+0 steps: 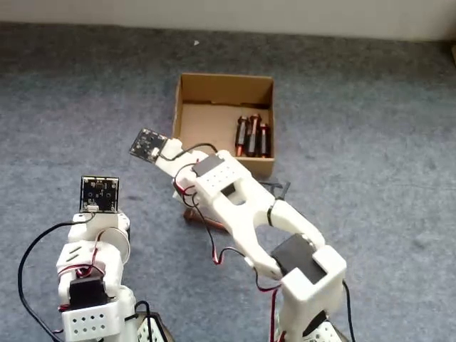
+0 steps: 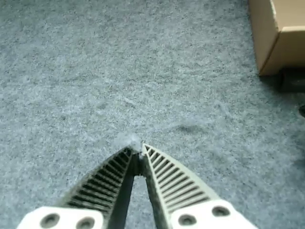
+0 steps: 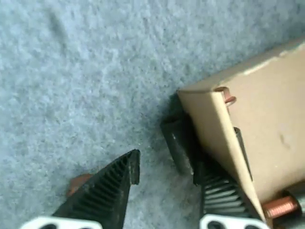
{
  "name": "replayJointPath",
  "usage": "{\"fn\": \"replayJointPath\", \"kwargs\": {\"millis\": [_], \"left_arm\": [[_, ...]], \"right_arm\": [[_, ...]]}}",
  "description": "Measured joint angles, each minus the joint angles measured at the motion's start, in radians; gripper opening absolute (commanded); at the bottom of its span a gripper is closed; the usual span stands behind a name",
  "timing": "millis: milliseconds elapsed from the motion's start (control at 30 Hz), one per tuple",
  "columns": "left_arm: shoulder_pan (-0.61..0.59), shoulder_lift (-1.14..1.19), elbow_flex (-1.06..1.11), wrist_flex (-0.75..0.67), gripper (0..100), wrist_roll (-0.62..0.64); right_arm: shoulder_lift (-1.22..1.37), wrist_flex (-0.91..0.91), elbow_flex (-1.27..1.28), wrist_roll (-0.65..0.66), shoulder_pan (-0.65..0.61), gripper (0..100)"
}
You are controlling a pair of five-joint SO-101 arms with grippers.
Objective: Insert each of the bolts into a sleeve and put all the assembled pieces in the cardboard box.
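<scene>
My right gripper [image 3: 167,168] is open low over the grey carpet, at the cardboard box's [image 3: 257,119] outer corner. A black sleeve [image 3: 177,143] lies between its fingers, against the box wall and close to one finger [image 3: 217,195]. A copper bolt [image 3: 78,182] lies on the carpet just outside the other finger [image 3: 125,172]; from above this bolt [image 1: 201,216] shows under the right arm [image 1: 228,189]. Several assembled pieces [image 1: 253,135] lie inside the box [image 1: 187,114]. My left gripper [image 2: 140,153] is shut and empty over bare carpet, well short of the box [image 2: 279,36].
The right arm's cables [image 1: 214,249] hang over the carpet in front of the box. A dark object [image 2: 291,78] sits at the box's near corner in the left wrist view. Open carpet [image 1: 370,142] surrounds the box on all sides.
</scene>
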Motion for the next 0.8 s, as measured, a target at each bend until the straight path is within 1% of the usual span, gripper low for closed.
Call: {"fn": "replayJointPath", "kwargs": {"millis": [333, 400, 533, 667, 800], "left_arm": [[0.0, 0.0, 0.0, 0.0, 1, 0.0], [0.0, 0.0, 0.0, 0.0, 1, 0.0], [0.0, 0.0, 0.0, 0.0, 1, 0.0], [0.0, 0.0, 0.0, 0.0, 1, 0.0], [0.0, 0.0, 0.0, 0.0, 1, 0.0]], "right_arm": [[0.138, -0.002, -0.091, 0.0, -0.005, 17.6], [0.144, 0.005, -0.094, 0.0, -0.005, 13.6], [0.153, 0.046, -0.123, -0.002, 0.0, 1.0], [0.173, 0.129, -0.189, -0.002, 0.006, 0.6], [0.17, 0.284, -0.252, -0.002, 0.011, 0.6]]}}
